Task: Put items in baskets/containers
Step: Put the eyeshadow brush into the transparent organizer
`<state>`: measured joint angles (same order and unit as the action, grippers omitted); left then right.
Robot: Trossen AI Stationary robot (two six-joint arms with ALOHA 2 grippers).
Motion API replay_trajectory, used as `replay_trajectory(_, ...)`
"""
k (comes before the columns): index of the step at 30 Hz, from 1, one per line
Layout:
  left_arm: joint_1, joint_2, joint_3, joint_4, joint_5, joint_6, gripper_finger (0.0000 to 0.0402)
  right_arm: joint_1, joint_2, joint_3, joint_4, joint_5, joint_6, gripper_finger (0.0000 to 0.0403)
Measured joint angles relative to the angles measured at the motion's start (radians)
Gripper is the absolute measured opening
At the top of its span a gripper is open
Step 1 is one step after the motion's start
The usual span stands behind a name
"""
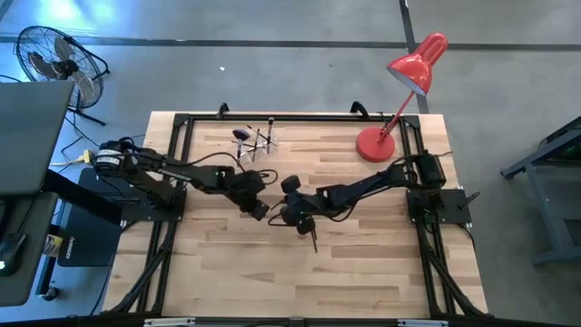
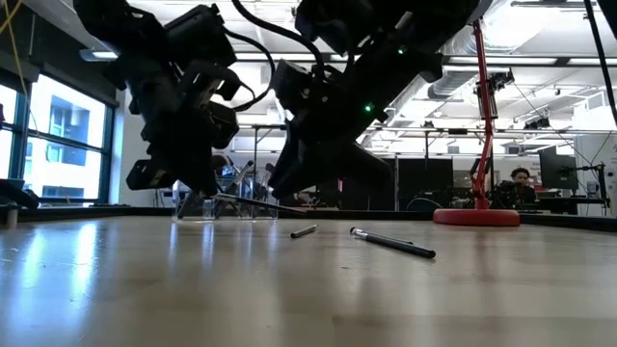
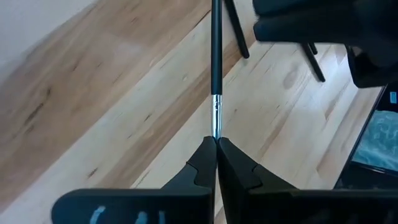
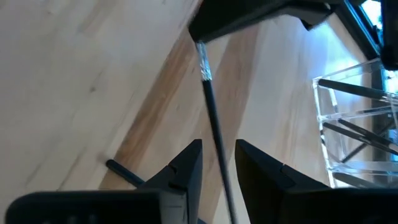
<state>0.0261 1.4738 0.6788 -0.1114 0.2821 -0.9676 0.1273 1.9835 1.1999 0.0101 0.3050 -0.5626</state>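
Above the wooden table (image 1: 363,272), the left hand (image 3: 216,163) is clenched on the metal end of a slim brush (image 3: 216,68). Its dark handle runs between the parted fingers of the right hand (image 4: 217,163). The clear holder (image 4: 357,124), with brushes inside, stands beyond both.

My table (image 1: 363,272) is a light wooden top with a black frame along its edges. At the far side stands the clear holder (image 1: 259,143) with some brushes in it. The red lamp (image 1: 374,143) has its round base on the far right corner. Near the middle two loose brushes (image 2: 392,242) (image 2: 304,231) lie flat on the wood, close together but apart.
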Motion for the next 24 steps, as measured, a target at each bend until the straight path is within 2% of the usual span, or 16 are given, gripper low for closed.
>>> replay_trajectory(5, 0.0, 0.0, 0.0, 0.003, 0.006, -0.017, 0.0, 0.0, 0.0, 0.0, 0.0, 0.018, -0.007, 0.0121)
replay_trajectory(12, 0.0, 0.0, 0.0, 0.011, 0.007, -0.048, 0.0, 0.0, 0.0, 0.0, 0.0, -0.016, -0.047, 0.0164)
replay_trajectory(16, 0.0, 0.0, 0.0, 0.054, 0.019, -0.069, 0.0, -0.003, 0.0, 0.0, 0.001, -0.016, -0.054, 0.0157)
replay_trajectory(24, 0.0, -0.001, 0.009, 0.111, 0.023, -0.157, 0.0, -0.003, 0.0, 0.0, -0.01, -0.013, -0.07, 0.011)
